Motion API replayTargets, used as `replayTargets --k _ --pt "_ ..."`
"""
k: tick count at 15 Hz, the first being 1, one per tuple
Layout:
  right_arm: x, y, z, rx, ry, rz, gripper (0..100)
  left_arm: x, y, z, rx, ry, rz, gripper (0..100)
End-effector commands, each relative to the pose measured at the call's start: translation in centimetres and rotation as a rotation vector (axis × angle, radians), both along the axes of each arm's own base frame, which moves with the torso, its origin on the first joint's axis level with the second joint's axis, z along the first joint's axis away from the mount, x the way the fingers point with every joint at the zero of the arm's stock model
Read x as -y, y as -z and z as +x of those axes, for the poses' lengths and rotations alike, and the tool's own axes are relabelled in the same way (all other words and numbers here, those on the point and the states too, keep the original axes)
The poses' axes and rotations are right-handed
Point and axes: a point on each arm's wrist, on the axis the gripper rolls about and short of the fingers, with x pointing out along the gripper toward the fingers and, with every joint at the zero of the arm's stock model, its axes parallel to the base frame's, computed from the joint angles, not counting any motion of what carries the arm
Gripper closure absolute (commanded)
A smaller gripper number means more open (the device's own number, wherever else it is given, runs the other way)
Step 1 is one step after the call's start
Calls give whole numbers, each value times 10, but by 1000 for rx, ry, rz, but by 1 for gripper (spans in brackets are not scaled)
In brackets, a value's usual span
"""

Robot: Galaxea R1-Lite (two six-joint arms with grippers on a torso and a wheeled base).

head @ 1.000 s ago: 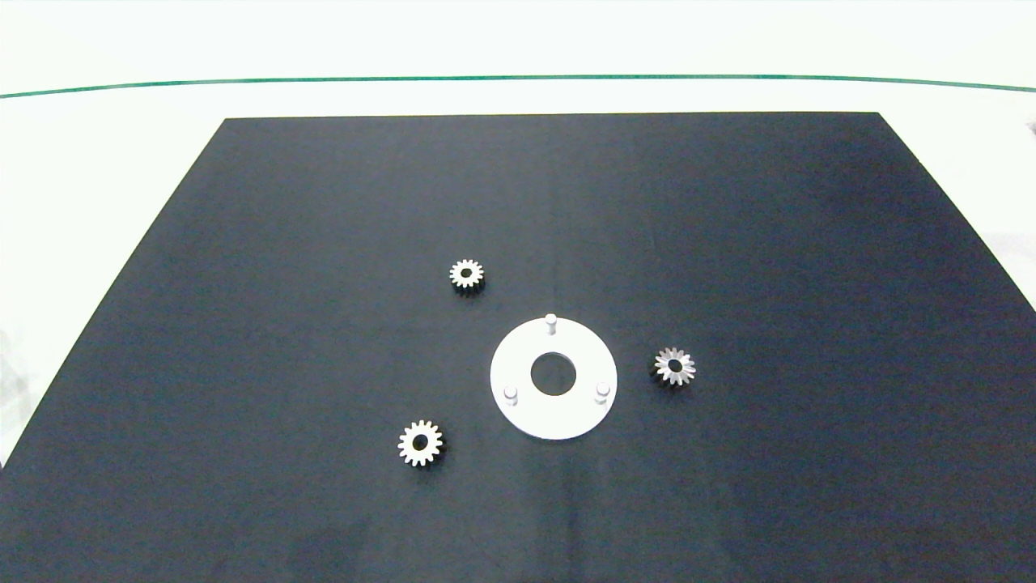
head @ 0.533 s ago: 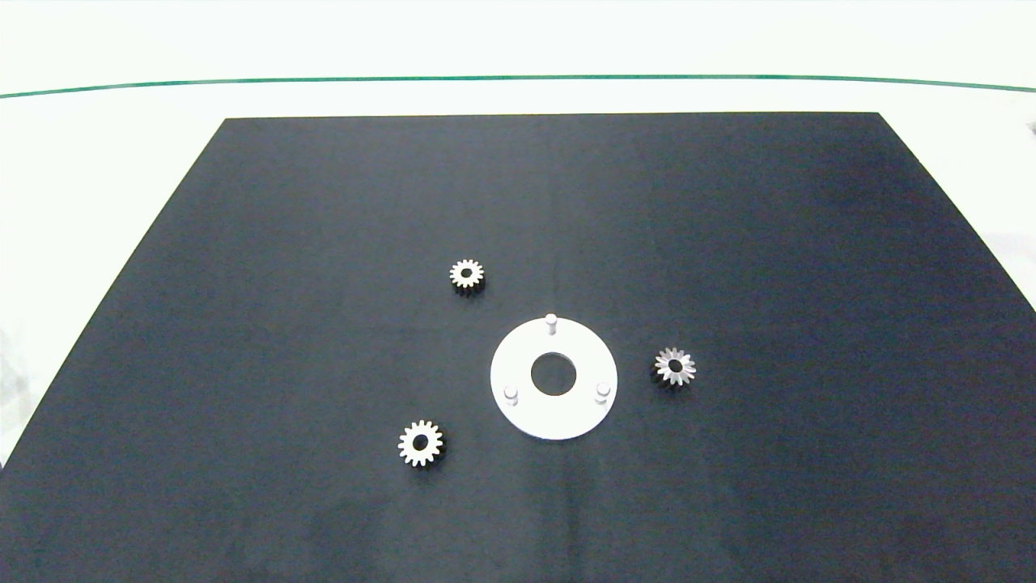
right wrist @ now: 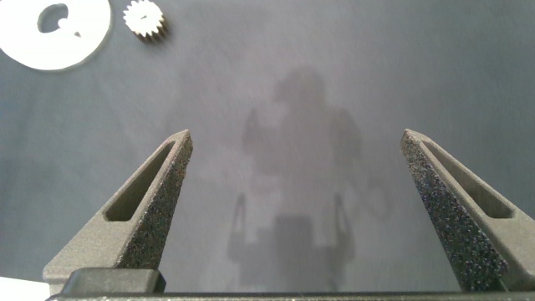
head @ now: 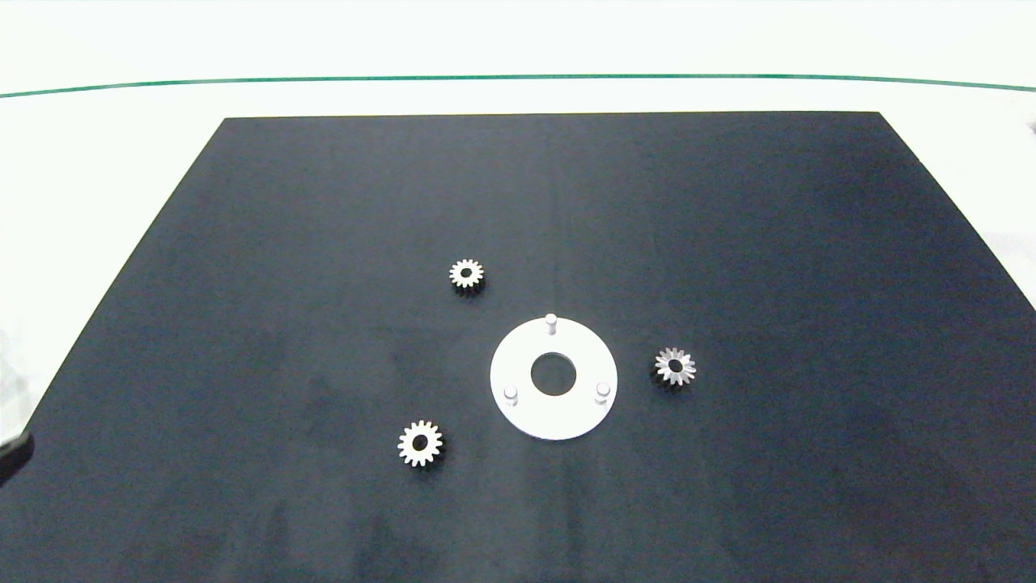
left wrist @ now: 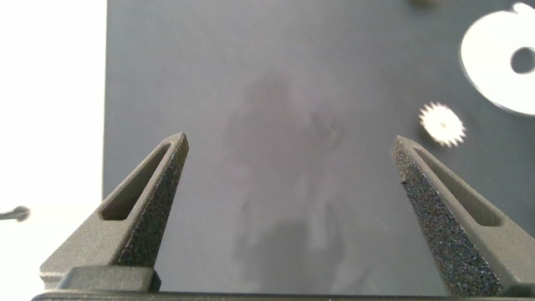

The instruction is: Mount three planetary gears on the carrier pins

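Flat white ring-shaped disc (head: 554,378) with a large centre hole, lying near the middle of the black mat (head: 324,202) that covers the pale surface (head: 105,146). Three short white cylindrical carrier pins standing upright on it in a triangle: far pin (head: 551,322), near-left pin (head: 511,394), near-right pin (head: 602,392), all bare. Three small silvery-white toothed planetary gears flat on the mat around the disc, none touching it: far-left gear (head: 467,274) well apart from the disc, near-left gear (head: 421,443) off the disc's near-left edge, right-hand gear (head: 674,366) just beside the disc's right rim (teeth looking finer and more slanted than on the other two).

Left tool (left wrist: 288,159) spread wide and empty over bare mat near the mat's left border, with one gear (left wrist: 441,124) and part of the disc (left wrist: 493,58) ahead of it. Right tool (right wrist: 297,155) likewise released and empty over bare mat, the disc (right wrist: 54,38) and a gear (right wrist: 145,19) far ahead. Only a dark sliver at the head view's left edge (head: 12,457); too little to identify.
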Motion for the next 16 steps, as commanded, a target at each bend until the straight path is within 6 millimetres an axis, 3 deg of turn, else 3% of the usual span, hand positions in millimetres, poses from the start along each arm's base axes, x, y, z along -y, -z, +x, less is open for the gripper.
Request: replayTargets --k 1,7,11,16 --pt "-12 -42 60 -130 -130 -58 0 -5 -53 62 -219 -59 29 0" --pt "-45 -58 153 -281 -271 -200 0 -6 -42 80 -339 -67 -8 0" --pt "-65 -60 194 -316 -335 -229 0 -6 -44 76 -326 -69 -6 0" --pt "-84 -53 225 -352 -407 -266 0 -6 -44 74 -319 -70 -4 0"
